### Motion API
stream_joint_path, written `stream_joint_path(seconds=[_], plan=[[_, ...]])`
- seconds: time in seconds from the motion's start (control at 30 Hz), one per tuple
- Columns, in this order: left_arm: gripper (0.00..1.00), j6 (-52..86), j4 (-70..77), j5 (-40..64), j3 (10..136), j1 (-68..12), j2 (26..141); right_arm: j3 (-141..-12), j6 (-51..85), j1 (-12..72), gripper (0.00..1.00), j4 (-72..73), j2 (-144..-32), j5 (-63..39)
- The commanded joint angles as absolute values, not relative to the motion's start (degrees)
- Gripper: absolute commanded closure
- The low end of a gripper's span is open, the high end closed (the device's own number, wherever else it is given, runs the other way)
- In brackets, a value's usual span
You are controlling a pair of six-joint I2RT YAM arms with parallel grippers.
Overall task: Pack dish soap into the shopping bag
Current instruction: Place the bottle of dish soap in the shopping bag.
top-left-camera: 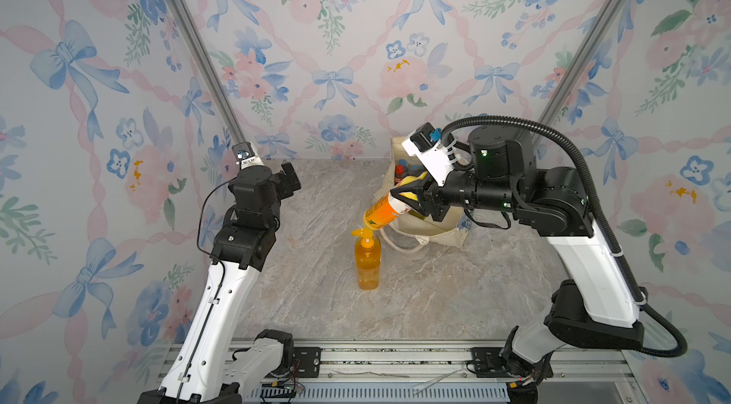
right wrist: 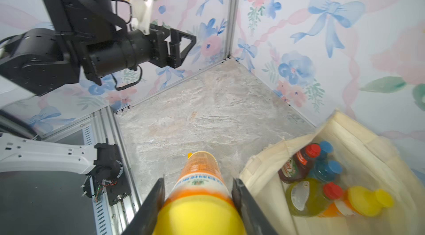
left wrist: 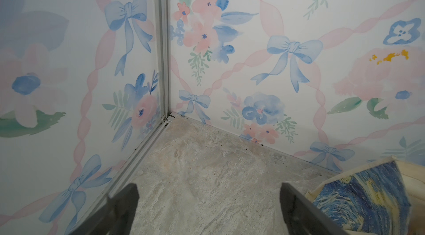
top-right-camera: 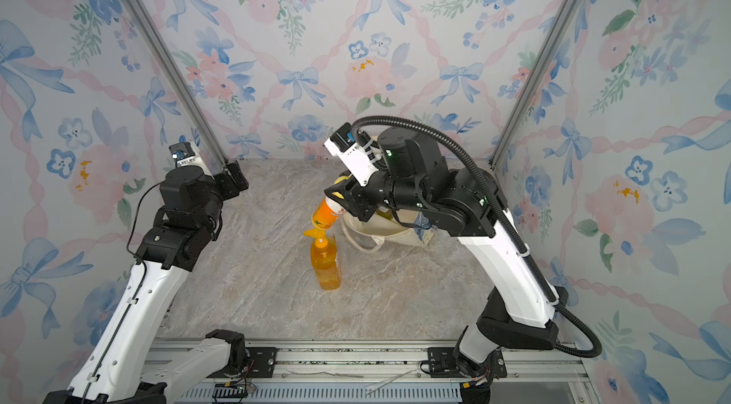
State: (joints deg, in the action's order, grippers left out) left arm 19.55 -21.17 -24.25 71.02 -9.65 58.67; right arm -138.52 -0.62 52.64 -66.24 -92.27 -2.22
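Top views give me the whole bench; in both top views the cream canvas shopping bag (top-left-camera: pixel 431 234) (top-right-camera: pixel 391 231) with cream strap handles sits slumped on the marbled grey tabletop (top-left-camera: pixel 316 303) (top-right-camera: pixel 257 303), half hidden under my right arm, with the floral wall (top-left-camera: pixel 356 46) (top-right-camera: pixel 316 46) just behind it; the right gripper (top-left-camera: pixel 409 197) (top-right-camera: pixel 339 195) hangs over the bag's edge on the side facing the left arm, pinching an orange-labelled soap bottle (top-left-camera: pixel 385 210) (top-right-camera: pixel 326 214) with a yellow top; that bottle tilts down and away from the bag; its low end is right by the pump head of a clear orange pump bottle (top-left-camera: pixel 368 267) (top-right-camera: pixel 326 269), which stands upright on the tabletop just beside the bag; I cannot tell whether the two touch; the left gripper (top-left-camera: pixel 290 180) (top-right-camera: pixel 237 176) is raised well apart from the bag, spread and empty.

Left wrist view: the left gripper (left wrist: pixel 208 194) has its dark fingers (left wrist: pixel 128 201) wide apart with only tabletop between them; a corner of the bag (left wrist: pixel 368 199), blue-and-yellow swirl print showing, lies just past one finger.

Right wrist view: the right gripper (right wrist: pixel 199 183) presses its fingers (right wrist: pixel 154 199) on either side of the held bottle's (right wrist: pixel 200 176) yellow end; the bag (right wrist: pixel 358 135) gapes open just beside it; inside I see a dark brown bottle with a red cap (right wrist: pixel 299 164), blue bottles with blue caps (right wrist: pixel 326 171), a yellow-green bottle with a red cap (right wrist: pixel 305 197) and a second orange bottle with a yellow cap (right wrist: pixel 363 200); the left gripper (right wrist: pixel 184 48) shows well away from the bag.
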Motion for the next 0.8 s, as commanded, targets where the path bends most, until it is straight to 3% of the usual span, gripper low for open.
stream_joint_path(seconds=[0.0,0.17,0.4,0.77], plan=[[0.02,19.79,-21.38,-20.49,73.15,-9.53,59.56,-141.14,-0.72,48.16,1.0,-61.99,-90.26,4.74],[0.02,20.24,-20.77,-16.57,74.47,-13.66,62.43,-140.52,0.87,41.74,1.0,-63.0,-92.11,11.05],[0.02,20.43,-18.07,-12.87,76.03,-22.58,70.58,-136.0,3.13,32.63,1.0,-60.9,-96.77,8.32],[0.08,20.25,-10.98,-1.0,81.07,-28.98,88.18,-135.16,-0.66,29.24,1.0,-62.31,-106.78,18.37]])
